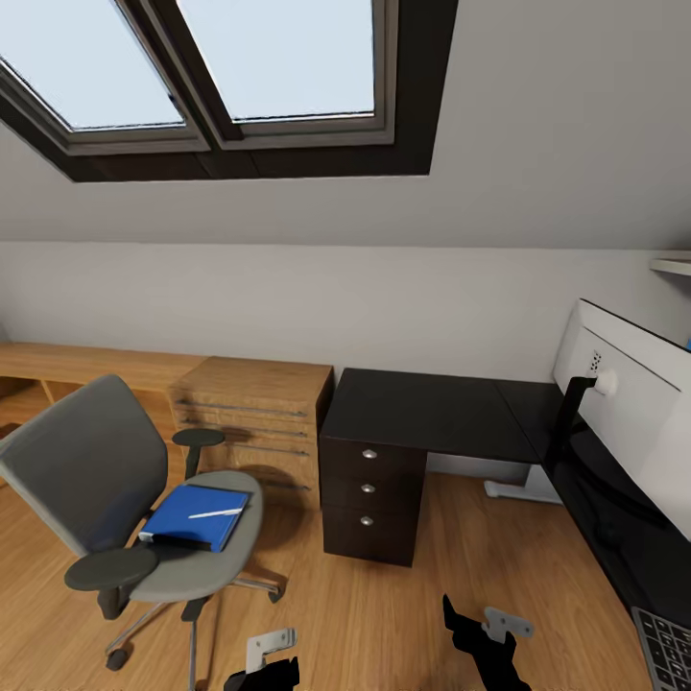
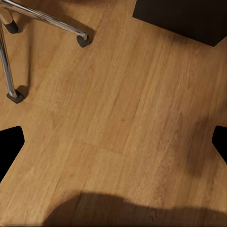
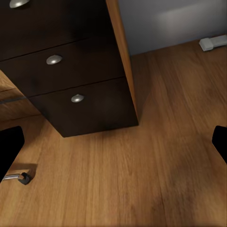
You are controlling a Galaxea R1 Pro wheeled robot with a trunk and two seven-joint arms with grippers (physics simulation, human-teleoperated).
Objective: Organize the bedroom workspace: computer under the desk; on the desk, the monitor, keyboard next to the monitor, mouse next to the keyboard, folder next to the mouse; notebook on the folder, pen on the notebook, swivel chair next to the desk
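Note:
The grey swivel chair (image 1: 96,480) stands at the left on the wood floor, apart from the desk. A bright-blue folder (image 1: 197,515) lies on its seat with a pale pen (image 1: 216,513) across it. The black-topped desk (image 1: 422,413) with its drawer unit (image 1: 369,499) runs to the right. On it stand the monitor (image 1: 624,403), white back toward me, and the keyboard (image 1: 664,648) at the near edge. My left gripper (image 1: 264,667) (image 2: 113,144) hangs open over bare floor near the chair's chrome base (image 2: 47,19). My right gripper (image 1: 480,633) (image 3: 113,144) is open, facing the drawers (image 3: 61,80). Computer, mouse and notebook are out of view.
A low light-wood cabinet (image 1: 254,408) sits between chair and desk, with a long wooden bench (image 1: 77,365) along the wall. The desk's white foot (image 1: 518,489) rests on the floor. Sloped ceiling with skylights (image 1: 240,67) hangs overhead. Open floor lies between chair and drawer unit.

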